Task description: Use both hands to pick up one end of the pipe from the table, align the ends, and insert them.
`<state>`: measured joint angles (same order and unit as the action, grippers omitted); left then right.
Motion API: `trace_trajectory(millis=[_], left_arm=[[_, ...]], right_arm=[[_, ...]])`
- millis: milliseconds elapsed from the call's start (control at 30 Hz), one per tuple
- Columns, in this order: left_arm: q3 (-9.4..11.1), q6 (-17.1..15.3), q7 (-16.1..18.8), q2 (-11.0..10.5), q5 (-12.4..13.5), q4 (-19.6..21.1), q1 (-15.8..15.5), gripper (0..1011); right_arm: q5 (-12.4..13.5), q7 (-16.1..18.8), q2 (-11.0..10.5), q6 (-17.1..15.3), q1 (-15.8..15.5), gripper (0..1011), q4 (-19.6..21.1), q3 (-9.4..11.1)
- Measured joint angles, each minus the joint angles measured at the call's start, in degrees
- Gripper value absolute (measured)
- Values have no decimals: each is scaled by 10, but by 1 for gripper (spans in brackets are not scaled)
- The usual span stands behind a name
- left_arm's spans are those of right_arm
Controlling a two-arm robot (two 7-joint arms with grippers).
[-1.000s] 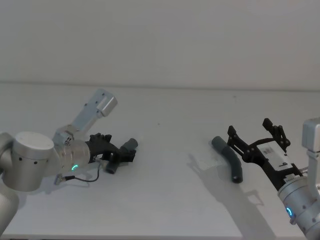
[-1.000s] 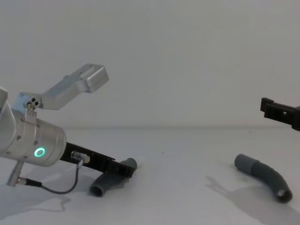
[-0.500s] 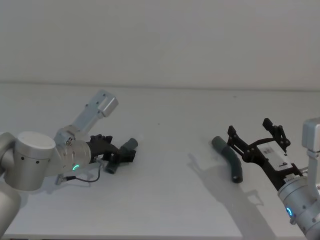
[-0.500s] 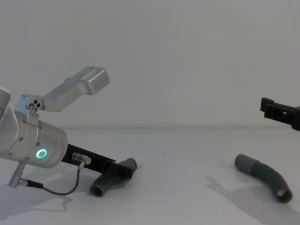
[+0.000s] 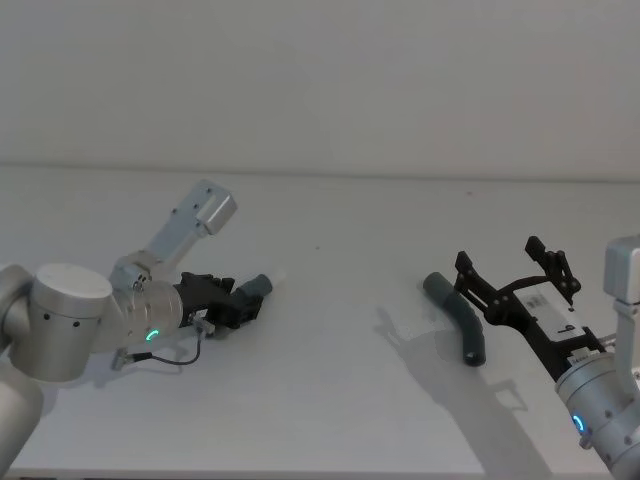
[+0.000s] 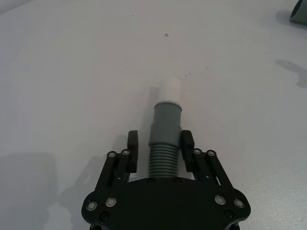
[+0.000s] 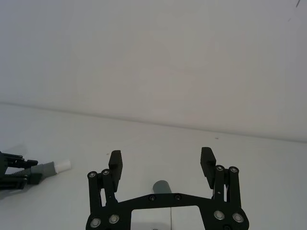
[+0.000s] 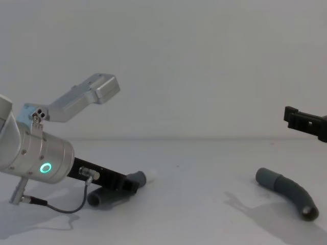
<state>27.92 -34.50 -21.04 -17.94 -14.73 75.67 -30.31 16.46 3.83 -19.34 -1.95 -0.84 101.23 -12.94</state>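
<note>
Near the left edge of the surface [image 5: 340,400]: left gripper [image 5: 240,308] jaws closing around the white-tipped pipe piece [image 6: 165,129]. Toward the right edge: socket piece [image 5: 460,318] lying flat, right gripper [image 5: 515,268] raised just beside it, jaws wide.

The rear of the pipe piece [image 6: 166,122] hides under the left gripper [image 6: 159,140] — the second piece [image 7: 162,186] shows one end past the right gripper [image 7: 161,157], itself cropped in the chest view.

Only one mark can be made out: a small dark figure, seemingly a "9", on the white label [image 5: 553,312] atop the right hand [image 5: 498,252] – at about four o'clock in the head view. Any finer print beside it is too small to read.
</note>
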Motion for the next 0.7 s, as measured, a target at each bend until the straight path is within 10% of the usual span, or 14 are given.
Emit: trace_trajectory(millis=[233,700], left_arm=[[0,0,0,0,0,0,0,359],[0,0,0,1,0,-1,0,355]], right_arm=[[0,0,0,0,0,1001,0,0],[10,37,-15,-29,21,1001,-10,-3]])
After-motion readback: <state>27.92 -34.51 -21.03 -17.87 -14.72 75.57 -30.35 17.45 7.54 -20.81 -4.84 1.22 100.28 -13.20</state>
